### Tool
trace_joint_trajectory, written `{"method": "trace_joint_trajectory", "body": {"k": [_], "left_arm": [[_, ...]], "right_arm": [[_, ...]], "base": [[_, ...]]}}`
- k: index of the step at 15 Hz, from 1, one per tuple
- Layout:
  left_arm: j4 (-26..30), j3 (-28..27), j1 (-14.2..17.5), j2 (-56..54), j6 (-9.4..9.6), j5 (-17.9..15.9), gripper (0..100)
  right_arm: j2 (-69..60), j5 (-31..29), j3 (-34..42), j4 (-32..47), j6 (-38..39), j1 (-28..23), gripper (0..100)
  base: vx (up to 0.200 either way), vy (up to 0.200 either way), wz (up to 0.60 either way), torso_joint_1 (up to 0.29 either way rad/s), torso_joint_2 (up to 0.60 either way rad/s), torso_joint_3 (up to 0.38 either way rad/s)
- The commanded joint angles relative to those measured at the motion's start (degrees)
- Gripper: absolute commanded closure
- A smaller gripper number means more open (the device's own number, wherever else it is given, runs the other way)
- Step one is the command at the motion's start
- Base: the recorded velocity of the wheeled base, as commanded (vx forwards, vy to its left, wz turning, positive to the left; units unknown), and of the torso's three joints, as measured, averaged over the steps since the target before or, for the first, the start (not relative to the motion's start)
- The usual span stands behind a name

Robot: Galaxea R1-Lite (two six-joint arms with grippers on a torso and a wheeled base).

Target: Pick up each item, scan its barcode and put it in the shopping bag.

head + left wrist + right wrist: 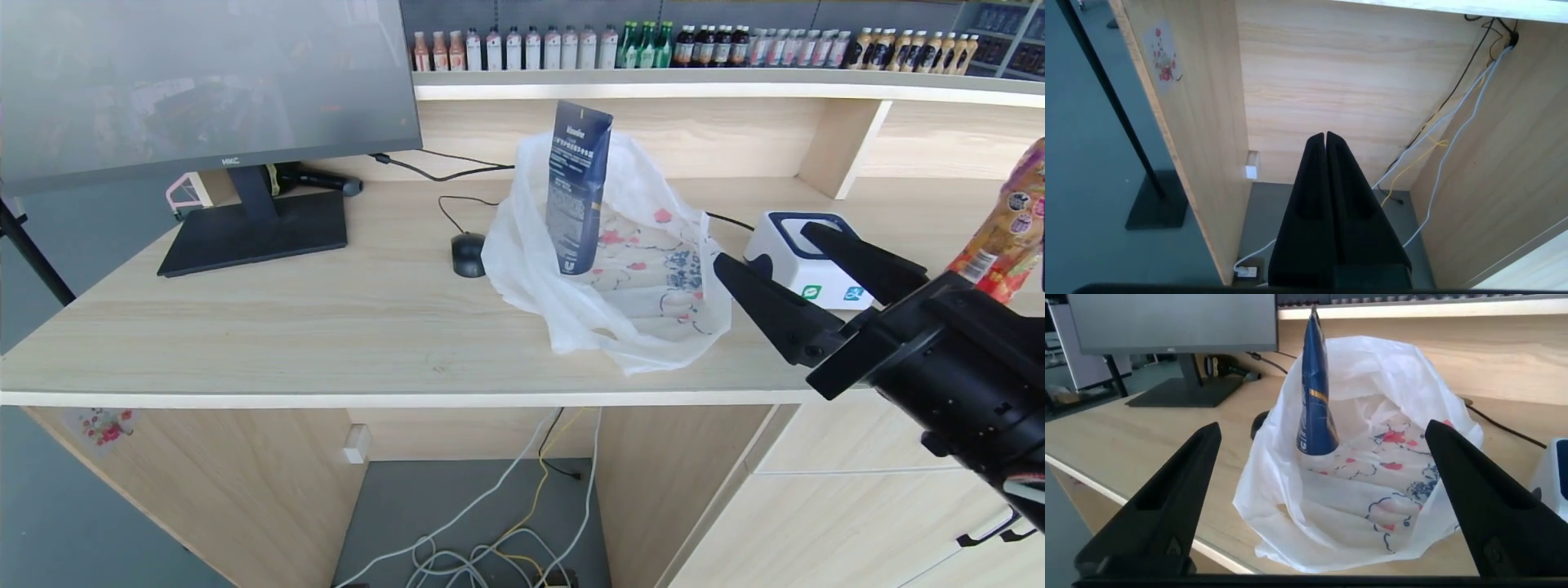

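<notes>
Pouch [581, 180] sits in the shopping bag [522, 269], bottle [1004, 237] not scanned yet; my right gripper [761, 243] gapes empty, left gripper [1326, 139] pinched shut.

The table [286, 327] carries one white shopping bag [645, 327] with one blue pouch [578, 188] standing in it, one barcode scanner [796, 261], one monitor [204, 82] and one computer mouse [469, 253]. One colourful bottle [1008, 229] shows at the right edge. The shelf [653, 79] behind holds one long row of bottles [571, 49], too small to count exactly.

Head camera overlooks the counter [245, 327]; right wrist (nearer) shares the shopping bag [653, 269]; left wrist faces underneath.
</notes>
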Motion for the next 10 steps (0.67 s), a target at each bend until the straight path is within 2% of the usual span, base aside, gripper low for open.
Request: {"method": "trace_joint_trajectory", "body": {"k": [1, 3, 10], "left_arm": [[0.00, 0.00, 0.00, -0.02, 0.00, 0.00, 100], [0.00, 0.00, 0.00, -0.02, -0.08, 0.00, 100], [0.00, 0.00, 0.00, -0.02, 0.00, 0.00, 100]], "right_arm": [[0.92, 0.03, -1.21, -0.02, -0.08, 0.01, 0], [1.98, 0.12, -1.91, -0.37, -0.08, 0.10, 0], [1.80, 0.82, -1.47, -0.81, -0.17, 0.10, 0]], "base": [[0.000, 0.000, 0.00, 0.000, 0.00, 0.000], [-0.200, 0.000, 0.00, 0.000, 0.00, 0.002], [0.000, 0.000, 0.00, 0.000, 0.00, 0.000]]}}
